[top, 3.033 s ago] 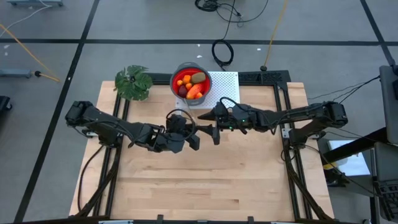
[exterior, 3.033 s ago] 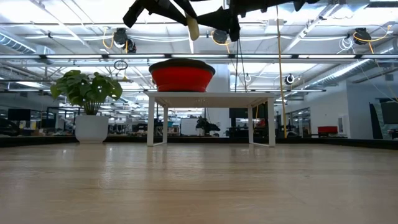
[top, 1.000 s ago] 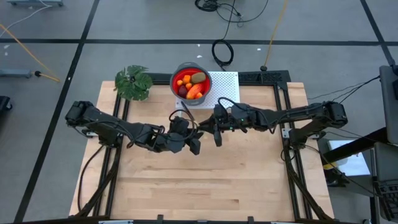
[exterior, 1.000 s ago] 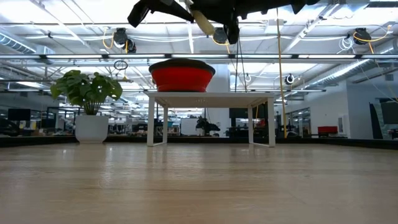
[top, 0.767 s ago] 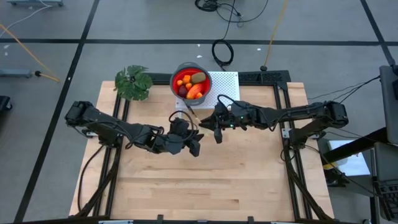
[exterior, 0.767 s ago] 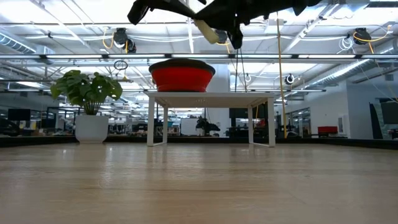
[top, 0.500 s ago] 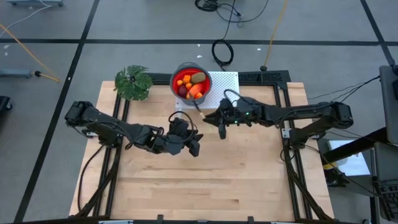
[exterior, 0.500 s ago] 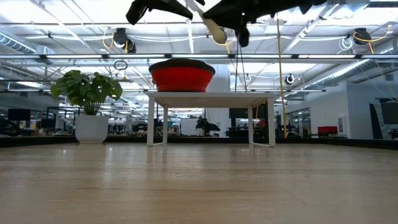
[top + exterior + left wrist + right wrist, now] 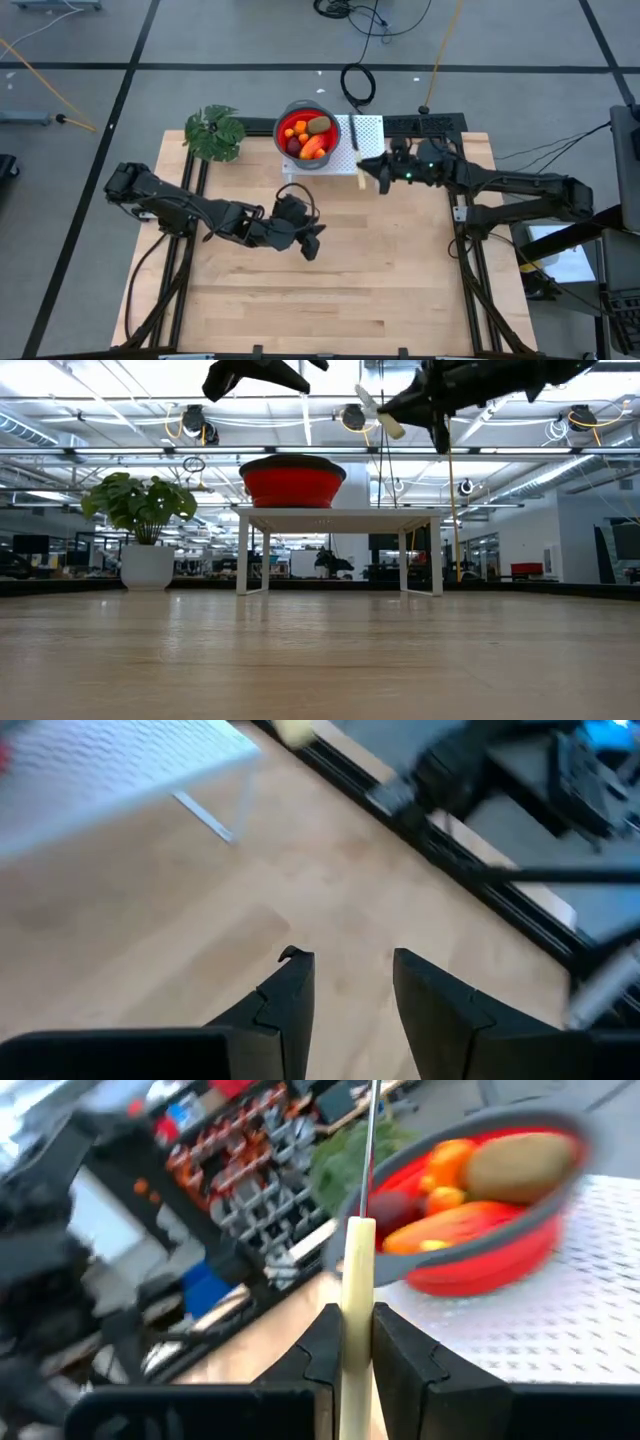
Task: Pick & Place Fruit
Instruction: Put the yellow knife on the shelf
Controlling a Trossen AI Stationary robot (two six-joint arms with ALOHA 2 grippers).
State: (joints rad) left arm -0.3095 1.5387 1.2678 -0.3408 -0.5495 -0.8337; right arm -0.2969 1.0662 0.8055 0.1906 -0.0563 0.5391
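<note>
Fingers of the right gripper [image 9: 356, 1342] clamped on the pale-yellow knife [image 9: 357, 1310], gripping the handle, thin blade sticking out toward the back over the stand, right of the bowl. Right gripper [image 9: 372, 168] hangs in the air just beside the white perforated stand [image 9: 366, 132], knife handle [image 9: 359, 172] poking out over its near edge. Fruit [image 9: 306, 137] all sits in the red bowl [image 9: 284, 118] on that stand, just ahead of the right fingers: elongated red-orange piece [image 9: 462, 1225], olive-brown oval [image 9: 520, 1166], dark red ball [image 9: 392, 1209], small orange ones [image 9: 446, 1157]. None out of the bowl yet.

Left gripper [image 9: 310, 241] hovers over bare desk [image 9: 330, 290], well apart from the bowl, fingers [image 9: 289, 1002] parted, nothing between them.

Step, as I judge it: tool in hand, carrying it right, away from the bowl; picking not started. Next move likely calls for laying the knife down, then a free gripper going in over the rim for one piece. Crowded bowl, round pieces, likely to slip; blade close to the rim is a snag risk.
</note>
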